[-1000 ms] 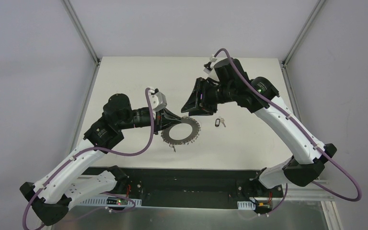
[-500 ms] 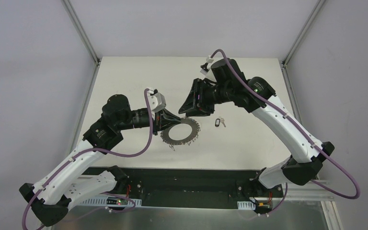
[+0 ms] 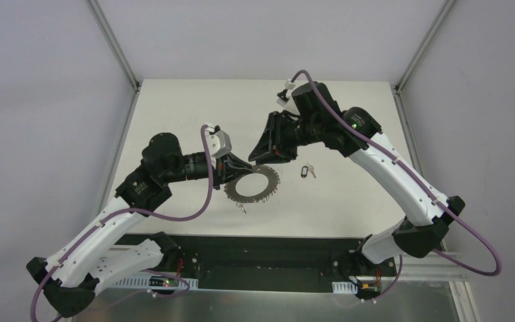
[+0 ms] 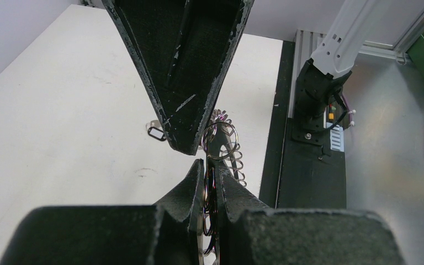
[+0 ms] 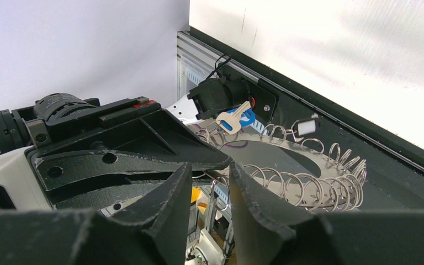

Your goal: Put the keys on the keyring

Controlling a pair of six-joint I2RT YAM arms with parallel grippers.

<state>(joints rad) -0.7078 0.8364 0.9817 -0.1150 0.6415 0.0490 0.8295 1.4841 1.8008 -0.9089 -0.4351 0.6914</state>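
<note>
The keyring (image 3: pixel 255 182), a flat grey disc with wire loops round its rim, hangs above the table with my left gripper (image 3: pixel 233 172) shut on its left edge. In the left wrist view the ring (image 4: pixel 212 182) stands edge-on between the fingers. My right gripper (image 3: pixel 260 158) is at the ring's upper rim, open, with one wire loop (image 5: pixel 221 194) in the gap between its fingers (image 5: pixel 178 205). A key with a blue tag (image 5: pixel 237 119) hangs from the near rim. A key with a black tag (image 3: pixel 305 172) lies on the table to the right of the ring.
A small white tag (image 5: pixel 306 127) also hangs on the ring's rim. A black bar (image 3: pixel 255 247) runs along the table's near edge by the arm bases. Metal frame posts (image 3: pixel 114 47) stand at the back corners.
My right gripper's jaws have narrowed round the wire loop, and the right arm has shifted slightly left. The left gripper has kept its hold on the ring.
</note>
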